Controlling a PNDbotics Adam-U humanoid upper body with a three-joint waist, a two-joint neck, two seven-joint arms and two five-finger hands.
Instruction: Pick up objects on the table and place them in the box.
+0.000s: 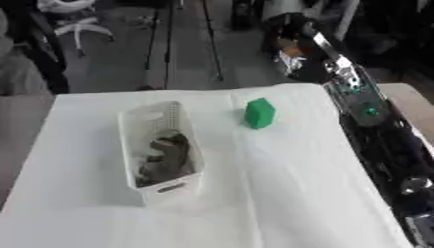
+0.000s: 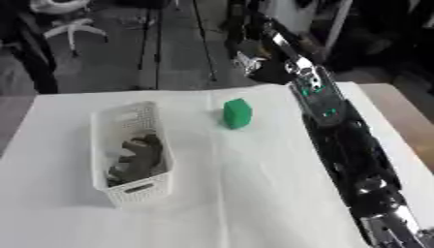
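Closest to the bottom of the frame is just the white tablecloth (image 1: 280,203), smooth fabric with a faint crease running up the middle; it covers most of the table.

A bit further up, left of centre, sits the white plastic basket (image 1: 133,145), a narrow rectangular box with perforated mesh walls and a slot handle on the near end; its long axis runs from near to far, tilted slightly so the far end leans toward the upper left; inside it lies a dark grey-brown lumpy thing (image 1: 167,157), soft and crumpled looking, resting toward the near half of the basket; can't make out what it actually is.

Further back, just right of centre, is the green blocky object (image 1: 259,113), matte, roughly a box shape with a slanted top; it stands upright on the cloth, apart from the basket, off its far right corner.

Along the right side the robot's black and silver right arm (image 2: 339,140) stretches from the lower right corner up toward the top centre; the right hand (image 2: 254,58) is past the far edge of the table, above the floor, not touching the green block; the fingers are a blur against the dark background, so I can't tell how open they are or whether they hold anything.
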